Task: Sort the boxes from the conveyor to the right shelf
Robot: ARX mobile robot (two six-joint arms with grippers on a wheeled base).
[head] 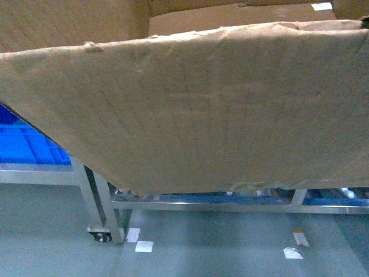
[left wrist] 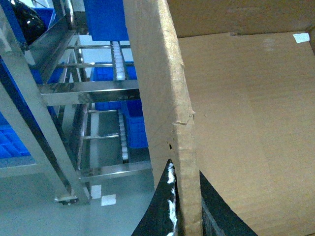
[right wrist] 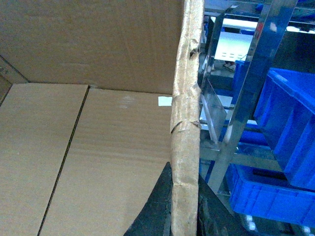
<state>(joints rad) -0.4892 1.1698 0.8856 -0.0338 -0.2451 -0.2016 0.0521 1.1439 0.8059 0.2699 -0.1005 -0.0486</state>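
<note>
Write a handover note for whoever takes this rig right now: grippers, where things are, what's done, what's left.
Left gripper: shut on the carton, pinching its left wall.
Right gripper: shut on the same carton, pinching its right wall.
Carton: lifted, tilted, filling the head view, in front of the steel roller rack. Blue crates sit on the racks. Conveyor not in view.
Done: carton gripped and raised.
Left: set it on the rack, release both grippers.

No text, brand, number or sign can be read in any view. A small white sticker (head: 322, 6) sits inside the cardboard carton (head: 202, 109) at about one o'clock in the head view, but any print on it is too small and blurred to make out.
</note>
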